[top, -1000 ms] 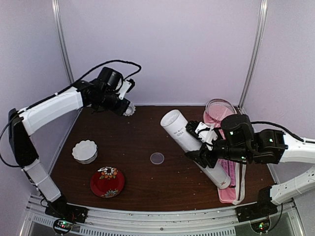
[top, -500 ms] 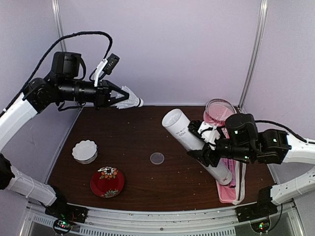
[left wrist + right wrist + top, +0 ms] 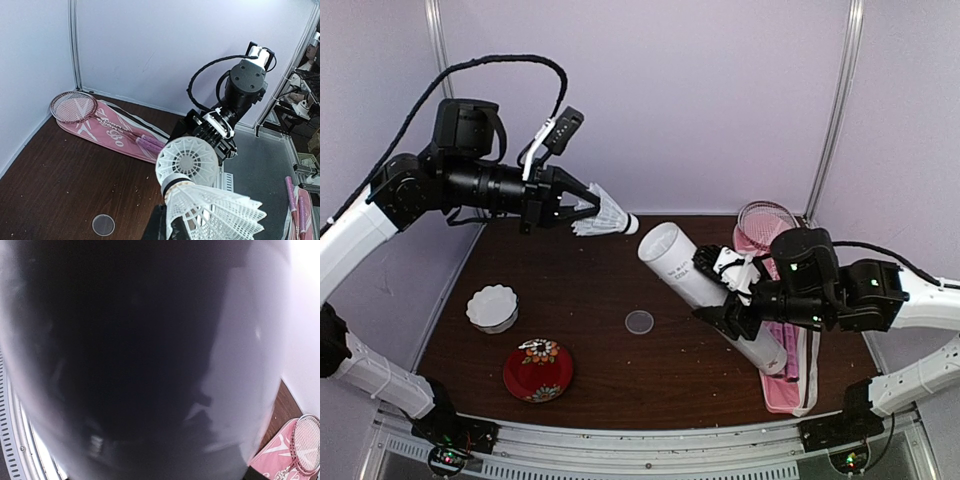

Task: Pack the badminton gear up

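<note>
My left gripper [image 3: 580,206] is raised over the back of the table, shut on the skirt of a white feather shuttlecock [image 3: 606,216]. Its cork points at the open mouth of the long white tube [image 3: 692,275]. My right gripper [image 3: 725,292] is shut round the tube's middle and holds it tilted, mouth up and to the left. In the left wrist view the held shuttlecock [image 3: 212,210] lies just before the tube's mouth [image 3: 187,161], where another skirt shows inside. The pink bag [image 3: 787,352] lies at the right with racquets [image 3: 75,106] on it. The tube [image 3: 140,355] fills the right wrist view and hides those fingers.
A white scalloped bowl [image 3: 492,307] and a red floral plate [image 3: 538,370] stand at the front left. A small clear round lid [image 3: 639,321] lies mid-table. Pale walls close in the back and both sides.
My left arm lifted the shuttlecock from the back-left corner and carried it right, up to the tube's mouth. The right gripper shifted the tube's open end slightly left.
</note>
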